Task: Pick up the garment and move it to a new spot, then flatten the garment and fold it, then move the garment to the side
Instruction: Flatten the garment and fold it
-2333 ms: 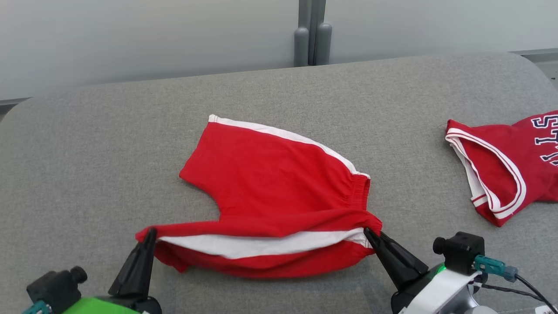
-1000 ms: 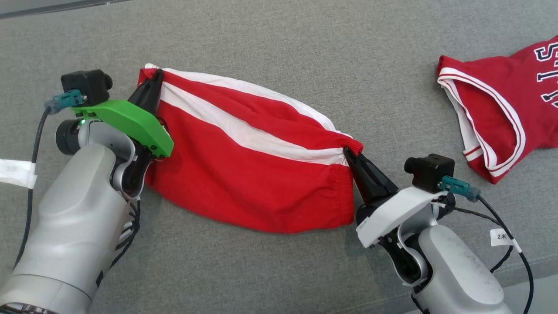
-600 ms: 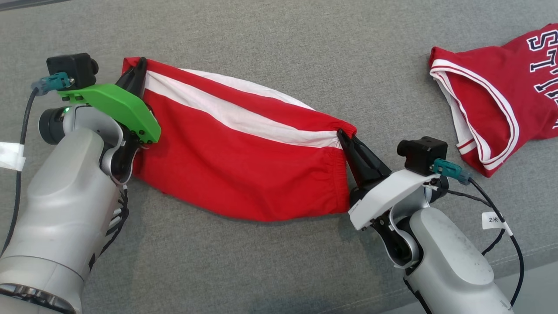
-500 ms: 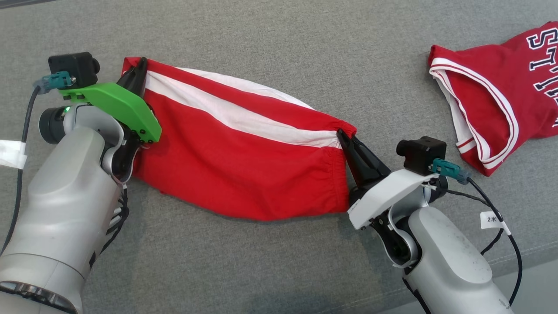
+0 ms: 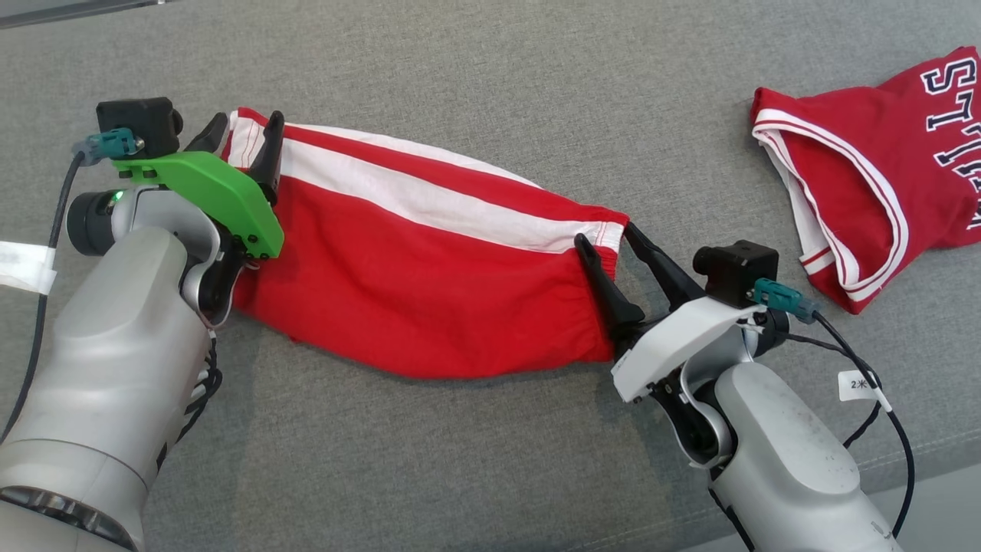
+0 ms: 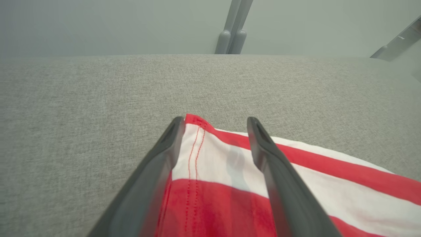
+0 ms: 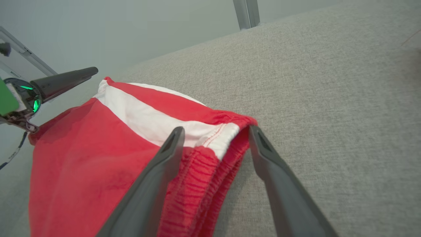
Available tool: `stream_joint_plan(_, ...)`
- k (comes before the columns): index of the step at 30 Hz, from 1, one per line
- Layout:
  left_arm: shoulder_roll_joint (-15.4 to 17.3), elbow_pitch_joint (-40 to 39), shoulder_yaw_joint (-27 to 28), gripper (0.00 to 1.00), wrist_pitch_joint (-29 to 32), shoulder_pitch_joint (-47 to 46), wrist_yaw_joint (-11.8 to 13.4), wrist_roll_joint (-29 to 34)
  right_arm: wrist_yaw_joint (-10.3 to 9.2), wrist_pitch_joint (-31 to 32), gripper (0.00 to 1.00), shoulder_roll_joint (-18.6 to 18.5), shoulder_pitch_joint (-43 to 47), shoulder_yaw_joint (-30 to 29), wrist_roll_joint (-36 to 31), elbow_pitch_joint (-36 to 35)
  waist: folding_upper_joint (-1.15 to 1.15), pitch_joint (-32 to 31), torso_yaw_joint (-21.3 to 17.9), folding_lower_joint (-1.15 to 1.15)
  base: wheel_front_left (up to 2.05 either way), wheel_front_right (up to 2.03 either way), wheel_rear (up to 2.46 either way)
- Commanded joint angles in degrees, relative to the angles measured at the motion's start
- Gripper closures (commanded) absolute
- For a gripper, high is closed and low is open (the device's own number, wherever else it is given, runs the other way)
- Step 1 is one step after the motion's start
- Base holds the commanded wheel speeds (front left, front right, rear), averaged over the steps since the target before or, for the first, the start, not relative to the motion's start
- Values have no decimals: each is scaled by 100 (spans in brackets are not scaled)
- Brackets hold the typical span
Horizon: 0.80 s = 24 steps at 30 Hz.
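Grey upholstery (image 5: 490, 69) runs across the whole head view, with a pale wall (image 6: 98, 26) behind it in the left wrist view. The garment (image 5: 429, 299), red shorts with white side stripes, lies doubled over in the middle of the surface, its length running from about ten o'clock to three o'clock. I see the left gripper (image 5: 247, 119) at the ten o'clock end, jaws apart, with the leg-hem corner lying loose between the fingers. The right gripper (image 5: 605, 234) sits at the three o'clock end, jaws likewise apart and straddling the elastic waistband corner. As far as I can judge, neither is pinching cloth. My worry is the retreat: if I draw either arm back low along the cushion, a finger could catch the top layer and peel the fold open. The waistband looks bunched, so it may spring and skew the layers. A red jersey (image 5: 866, 169) lies near at two o'clock, and a careless sideways push that way could tangle the two.
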Motion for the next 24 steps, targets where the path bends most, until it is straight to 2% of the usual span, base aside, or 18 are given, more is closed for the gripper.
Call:
stream_joint_plan(1,32,30,-17,0,-10,-79,-11,-40,1,8,0,-6,-16,-29,-52,11,0,-44,12,0,0,0,0)
stream_joint_plan(7,94,35,-154,0,-55,-84,-11,-107,1,71,0,-15,167,-195,-208,-77,0,-209,42,0,0,0,0)
stream_joint_plan(15,270,-86,-146,0,-212,278,-11,-456,2,244,0,-112,739,-764,-442,-459,0,-687,182,0,0,0,0)
stream_joint_plan(24,184,-113,-218,0,-343,959,-11,-632,2,455,0,-78,1439,-1238,-601,-1105,0,-1202,389,0,0,0,0)
